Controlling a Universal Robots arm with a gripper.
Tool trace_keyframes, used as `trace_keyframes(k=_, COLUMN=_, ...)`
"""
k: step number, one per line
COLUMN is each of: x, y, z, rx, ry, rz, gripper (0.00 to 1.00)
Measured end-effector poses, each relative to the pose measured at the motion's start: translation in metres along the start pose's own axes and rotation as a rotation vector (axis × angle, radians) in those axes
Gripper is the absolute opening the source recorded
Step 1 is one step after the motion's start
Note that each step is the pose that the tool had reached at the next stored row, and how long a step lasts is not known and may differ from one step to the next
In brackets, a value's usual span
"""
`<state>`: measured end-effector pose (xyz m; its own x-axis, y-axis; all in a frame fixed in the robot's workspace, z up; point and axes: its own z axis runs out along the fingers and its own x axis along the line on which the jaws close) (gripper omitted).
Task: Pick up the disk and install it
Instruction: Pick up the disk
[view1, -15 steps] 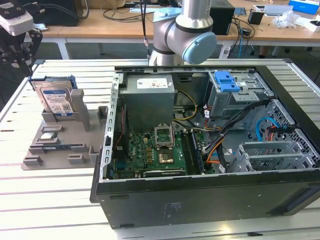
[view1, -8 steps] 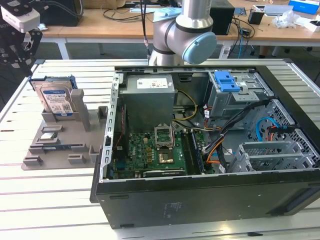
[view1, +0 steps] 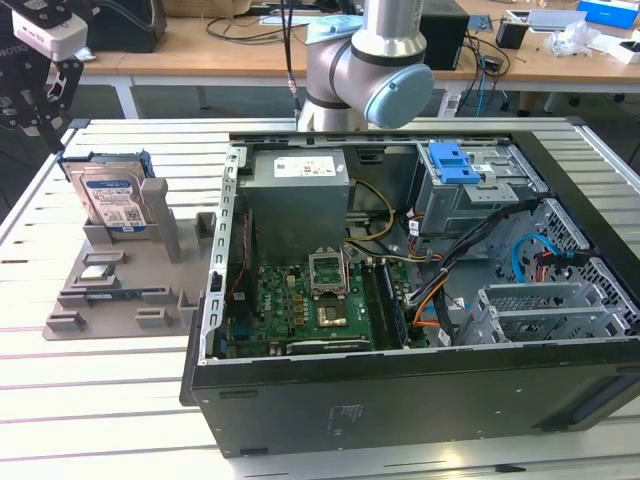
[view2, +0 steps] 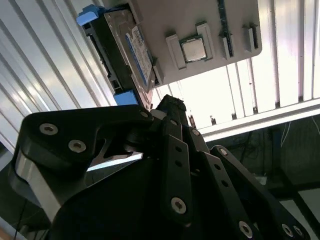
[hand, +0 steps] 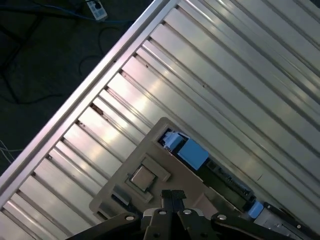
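Note:
The disk (view1: 113, 200) stands on edge in a slot of the grey fixture plate (view1: 120, 295), on the exterior view's left. Its blue and white label faces the camera and its blue carrier frame shows at the top. My black gripper (view1: 50, 100) hangs above and just to the left of it, touching nothing. In both wrist views the disk (view2: 131, 47) (hand: 192, 154) lies beyond my fingertips (view2: 172, 104) (hand: 172, 194), which are pressed together with nothing between them.
An open computer case (view1: 400, 390) lies to the right of the fixture, with a grey power supply box (view1: 300, 200), a motherboard (view1: 320, 310) and a blue-handled drive cage (view1: 452, 165). A small processor chip (view1: 95, 272) sits on the fixture. The table is slatted metal (view1: 100, 390).

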<state>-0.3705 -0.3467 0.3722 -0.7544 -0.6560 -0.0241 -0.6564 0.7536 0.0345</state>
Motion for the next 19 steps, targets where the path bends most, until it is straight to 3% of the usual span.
trace_keyframes(k=19, x=0.0, y=0.0, z=0.0, rx=-0.0054, ry=0.0077, rz=-0.225, gripper=0.11)
